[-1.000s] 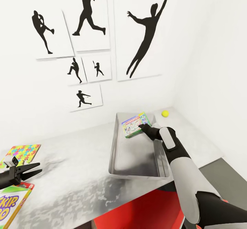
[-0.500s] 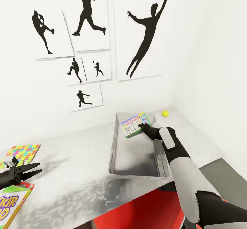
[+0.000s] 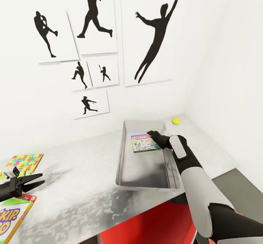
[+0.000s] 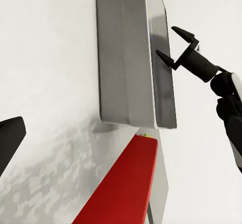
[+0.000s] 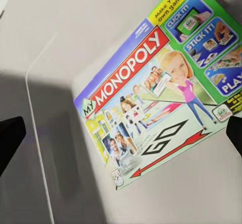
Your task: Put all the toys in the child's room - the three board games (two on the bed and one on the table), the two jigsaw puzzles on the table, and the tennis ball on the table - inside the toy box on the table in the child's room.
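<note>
A colourful Monopoly board game (image 3: 145, 143) (image 5: 156, 88) lies flat on the floor of the metal toy box (image 3: 122, 163) (image 4: 126, 57) on the table. My right gripper (image 3: 151, 133) (image 4: 175, 45) (image 5: 121, 133) hovers just above the game's far edge, open and holding nothing. The yellow tennis ball (image 3: 176, 120) rests on the table beyond the box's far right corner. A jigsaw puzzle (image 3: 26, 162) lies at the table's left. A Skip-Bo board game (image 3: 11, 220) lies at the near left corner. My left gripper (image 3: 36, 180) hangs open above that game and the puzzle.
The steel table (image 3: 80, 178) stands in a corner of white walls, with silhouette posters (image 3: 91, 46) on the wall behind it. A red chair (image 3: 153, 225) (image 4: 126, 183) is tucked under the table's front edge, below my right arm.
My right gripper opened and let go of the Monopoly game. The game went from tilted at the box's far end to lying flat on the box floor. The left arm stayed still.
</note>
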Controlling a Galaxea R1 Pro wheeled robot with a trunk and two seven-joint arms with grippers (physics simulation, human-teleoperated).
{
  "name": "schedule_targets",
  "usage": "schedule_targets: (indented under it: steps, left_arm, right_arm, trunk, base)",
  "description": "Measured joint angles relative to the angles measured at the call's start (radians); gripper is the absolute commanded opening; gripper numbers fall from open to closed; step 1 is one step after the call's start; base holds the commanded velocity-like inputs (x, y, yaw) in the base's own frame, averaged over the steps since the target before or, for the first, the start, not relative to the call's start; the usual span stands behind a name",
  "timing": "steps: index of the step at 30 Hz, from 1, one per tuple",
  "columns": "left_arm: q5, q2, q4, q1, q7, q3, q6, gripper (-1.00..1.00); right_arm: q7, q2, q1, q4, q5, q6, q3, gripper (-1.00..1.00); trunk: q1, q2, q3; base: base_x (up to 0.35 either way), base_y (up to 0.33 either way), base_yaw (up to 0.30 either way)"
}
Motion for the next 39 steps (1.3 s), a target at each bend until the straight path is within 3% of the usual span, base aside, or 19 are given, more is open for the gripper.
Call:
schedule_targets:
  steps: [15, 22, 31, 39]
  left_arm:
    - [0.000, 0.000, 0.000, 0.000, 0.000, 0.000, 0.000, 1.00]
    - [0.000, 0.000, 0.000, 0.000, 0.000, 0.000, 0.000, 1.00]
    - [0.000, -0.002, 0.000, 0.000, 0.000, -0.001, 0.000, 1.00]
    - [-0.001, -0.003, 0.000, 0.000, 0.000, -0.002, 0.000, 1.00]
  right_arm:
    - [0.009, -0.002, 0.001, -0.011, 0.000, 0.001, 0.029, 1.00]
    - [0.018, -0.005, 0.005, -0.093, -0.010, 0.026, 0.035, 1.00]
    - [0.061, -0.010, 0.028, -0.283, -0.016, 0.172, 0.030, 1.00]
    - [0.111, -0.014, 0.037, -0.393, -0.033, 0.282, 0.028, 1.00]
  trunk:
    - [0.000, 0.000, 0.000]
    - [0.000, 0.000, 0.005]
    - [0.000, 0.000, 0.017]
    - [0.000, 0.000, 0.029]
  base:
    - [0.000, 0.000, 0.000]
    - [0.000, 0.000, -0.069]
    - [0.000, 0.000, -0.129]
    - [0.000, 0.000, -0.136]
